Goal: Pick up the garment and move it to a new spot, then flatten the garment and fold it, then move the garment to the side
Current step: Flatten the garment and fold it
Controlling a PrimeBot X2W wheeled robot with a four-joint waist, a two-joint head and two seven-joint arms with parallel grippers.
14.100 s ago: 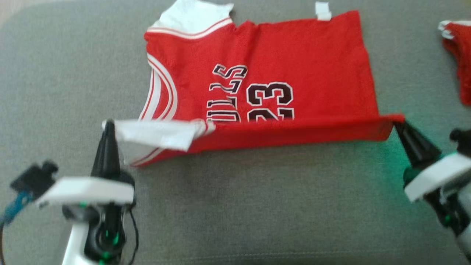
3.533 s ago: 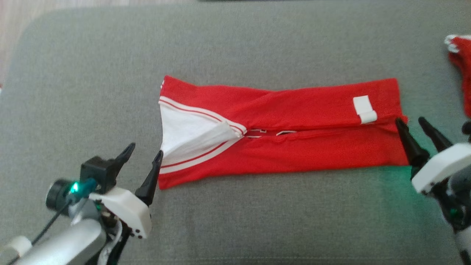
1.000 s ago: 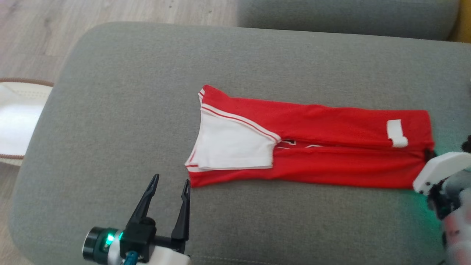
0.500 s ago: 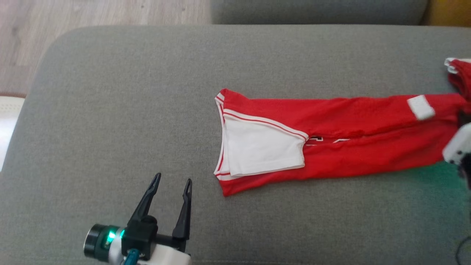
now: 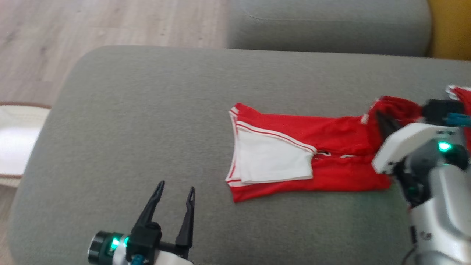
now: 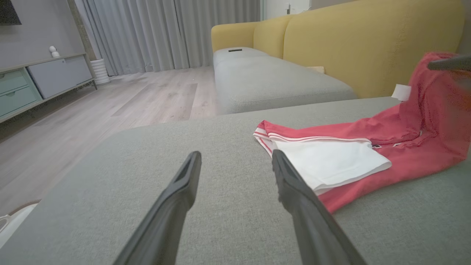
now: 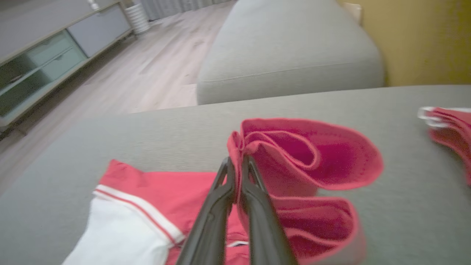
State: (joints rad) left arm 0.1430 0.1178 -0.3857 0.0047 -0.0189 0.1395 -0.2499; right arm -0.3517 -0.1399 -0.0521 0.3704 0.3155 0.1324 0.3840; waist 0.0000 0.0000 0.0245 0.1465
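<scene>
**Finding.** The garment [image 5: 294, 162], a red jersey folded into a long strip, lay on the grey cushion [image 5: 147, 110], toward 3 o'clock from its centre. The white collar panel was at the strip's 9 o'clock end. The right gripper [image 7: 237, 162] had its fingers pressed together on the hem end at 3 o'clock and held it raised off the cushion. The left gripper [image 5: 176, 186] stood empty with its fingers wide apart, at 7 o'clock from the collar end and clear of it.

**Risks noted.**
- In the right wrist view the pinched hem gaped in loose loops. I judged that not every layer was secured, so one could slip free and the fold land crooked.
- Nothing pinned the collar end. A pull toward 9 o'clock could drag or bunch the whole strip rather than fold it.
- A second red piece [image 5: 458, 94] lay close at 3 o'clock of the raised hem. A swing that way could snag it.
</scene>
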